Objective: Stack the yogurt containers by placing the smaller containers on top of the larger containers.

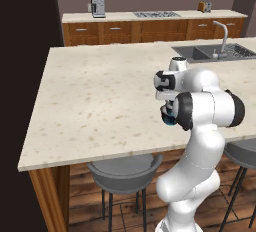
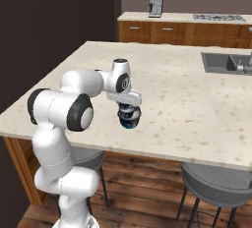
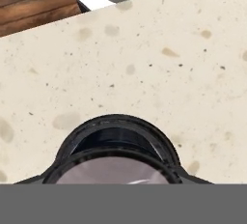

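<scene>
My gripper (image 2: 129, 110) hangs over the near part of the island counter (image 2: 187, 99), pointing down, with the smaller container (image 3: 116, 172) between its jaws. That cup's pale top sits very close to the hand camera, with dark fingertips (image 3: 34, 179) pressed against its sides. Just beneath it is the larger container (image 2: 129, 122), dark with a teal base, and its wider dark rim (image 3: 116, 124) rings the small cup. From the left base side, the teal base (image 1: 169, 121) peeks out beside my elbow. I cannot tell whether the two cups touch.
The counter's near edge (image 3: 62, 18) lies close by, with a grey stool (image 2: 216, 183) and wooden floor below it. A sink with a faucet (image 1: 222, 51) sits at the island's far right. A coffee machine (image 1: 97, 5) stands on the back counter.
</scene>
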